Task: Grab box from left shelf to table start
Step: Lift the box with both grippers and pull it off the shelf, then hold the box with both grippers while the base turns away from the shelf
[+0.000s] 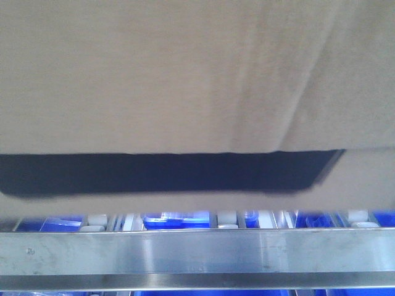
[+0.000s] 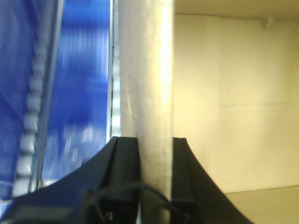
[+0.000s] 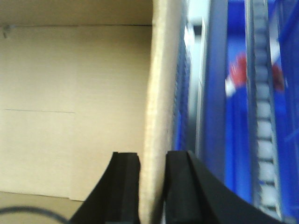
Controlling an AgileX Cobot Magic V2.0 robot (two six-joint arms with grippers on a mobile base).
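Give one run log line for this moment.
phase: grasp at shelf | left gripper: shut on box wall | right gripper: shut on box wall | box: above shelf rail

The box [image 1: 185,74] is brown, its panel [image 1: 166,172] black.

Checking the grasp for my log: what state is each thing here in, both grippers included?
Large brown corrugated cardboard box: open-topped, pinched at two opposite walls.
Left gripper: shut on one box wall.
Right gripper: shut on the opposite wall.
Brushed steel shelf rail: in front, below the box.
Blue plastic bins: behind the rail, blurred.
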